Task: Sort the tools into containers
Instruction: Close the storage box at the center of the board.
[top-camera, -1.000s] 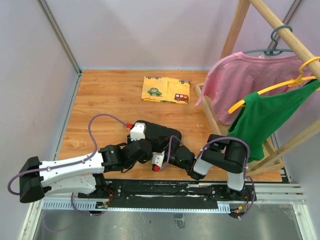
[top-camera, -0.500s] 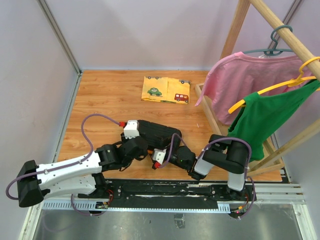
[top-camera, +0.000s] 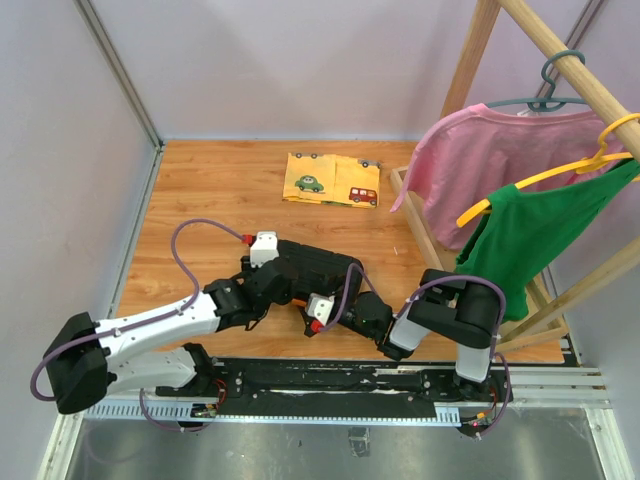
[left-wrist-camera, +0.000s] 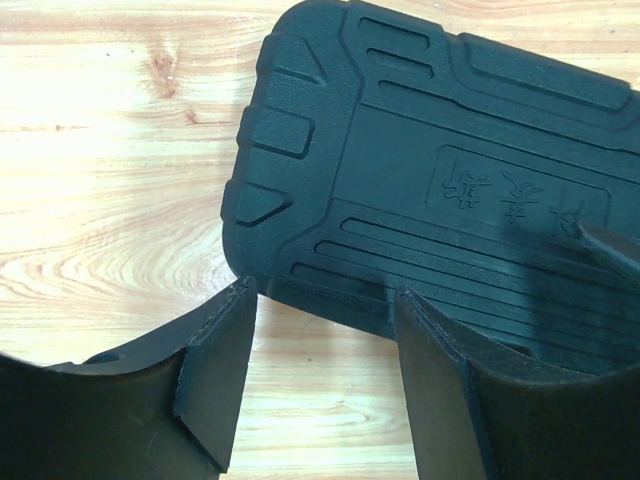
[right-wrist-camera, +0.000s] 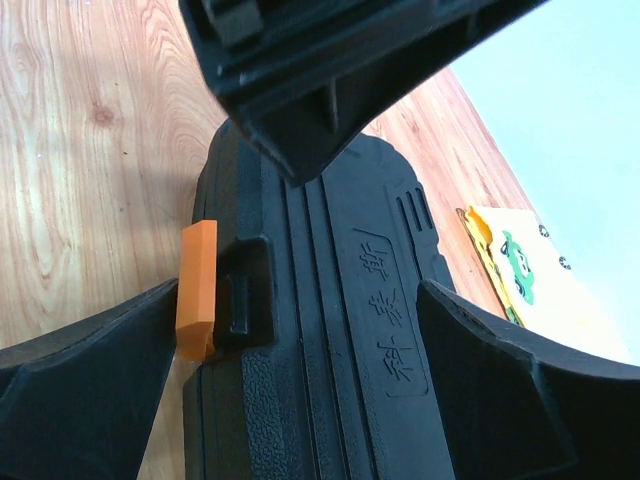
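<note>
Tool case (top-camera: 318, 265): lid down, lying flat at about 6 o'clock on the worktop (top-camera: 200, 190), just ahead of the arm bases.

- Left claw (left-wrist-camera: 322, 300): jaws parted, nothing between them, tips at the case's 9 o'clock end.
- Right claw (right-wrist-camera: 300, 295): spread wide and empty, poised over the case's near long edge, one finger just beside the orange latch (right-wrist-camera: 197, 285). I cannot tell whether it touches.
- Progress: I see no hammer, screwdriver or pliers loose in any view. My read is that the sorting is done or nearly so, with the tools inside. The shut lid hides them, so I cannot confirm. Whether the latch is snapped home I cannot tell; checking that looks like what is left.
- Surroundings: a yellow car-print cloth (top-camera: 332, 180) lies at 12 o'clock, well apart from the case. A wooden clothes rack (top-camera: 470, 60) with a pink shirt (top-camera: 470, 160) and a green shirt (top-camera: 530, 230) stands at 3 o'clock.
- Obstacles: the two arms crowd the same small case, and the rack base sits near the right arm's elbow.
</note>
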